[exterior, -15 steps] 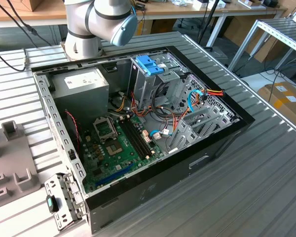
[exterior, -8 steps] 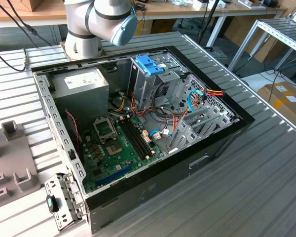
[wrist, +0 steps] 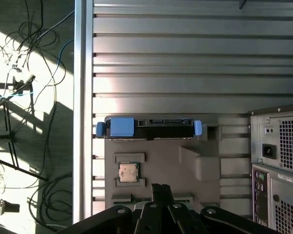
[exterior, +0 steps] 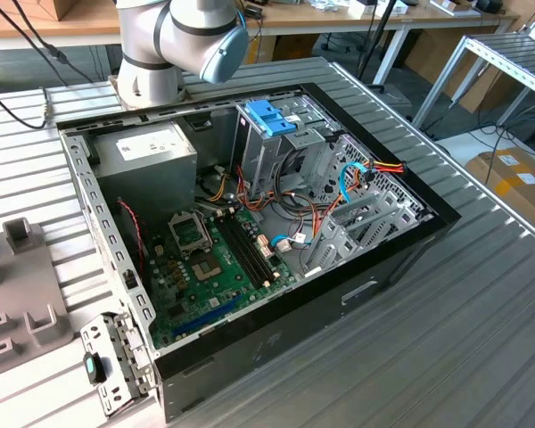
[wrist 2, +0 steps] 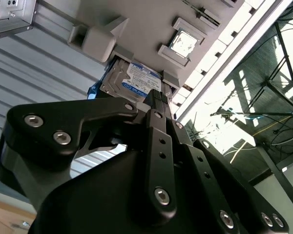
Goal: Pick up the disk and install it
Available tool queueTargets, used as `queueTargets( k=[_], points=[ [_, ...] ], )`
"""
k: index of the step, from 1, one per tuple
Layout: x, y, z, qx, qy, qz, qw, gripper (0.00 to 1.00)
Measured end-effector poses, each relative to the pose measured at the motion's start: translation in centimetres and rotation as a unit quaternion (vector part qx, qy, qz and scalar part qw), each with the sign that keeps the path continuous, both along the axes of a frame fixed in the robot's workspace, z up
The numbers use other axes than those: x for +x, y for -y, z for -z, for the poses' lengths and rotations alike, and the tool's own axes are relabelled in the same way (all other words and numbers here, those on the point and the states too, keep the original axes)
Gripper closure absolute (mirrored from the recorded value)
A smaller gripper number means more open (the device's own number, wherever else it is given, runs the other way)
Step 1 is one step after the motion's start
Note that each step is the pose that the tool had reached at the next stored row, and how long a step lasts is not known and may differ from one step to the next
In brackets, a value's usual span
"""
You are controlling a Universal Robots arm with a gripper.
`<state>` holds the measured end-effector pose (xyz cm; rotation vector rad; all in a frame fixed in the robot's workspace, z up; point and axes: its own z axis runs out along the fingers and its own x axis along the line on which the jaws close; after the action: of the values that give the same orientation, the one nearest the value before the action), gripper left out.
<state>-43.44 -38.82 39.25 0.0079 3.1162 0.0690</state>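
Ribbed metal tabletop (wrist: pixel 185 58) carries the grey fixture (wrist: pixel 185 156). You'll find the disk (wrist: pixel 149 128) standing on edge in a slot along one side of that fixture, with blue carrier tabs at both ends. A processor chip (wrist: pixel 128 172) sits in a fixture pocket. Your gripper (wrist: pixel 161 189) hangs over the disk's side of the fixture, well above the disk, its jaws pressed together with nothing between them. In the second wrist view the disk (wrist 2: pixel 136 80) lies beyond the gripper (wrist 2: pixel 155 97). Just beside the fixture (exterior: pixel 18 285) stands the open computer case (exterior: pixel 401 267).
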Motion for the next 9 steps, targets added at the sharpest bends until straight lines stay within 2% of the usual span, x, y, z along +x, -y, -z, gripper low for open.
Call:
queueTargets(
  k=[9],
  points=[
    [0.0, 0.0, 0.0, 0.0, 0.0, -0.01, 0.99995, 0.89]
  ],
)
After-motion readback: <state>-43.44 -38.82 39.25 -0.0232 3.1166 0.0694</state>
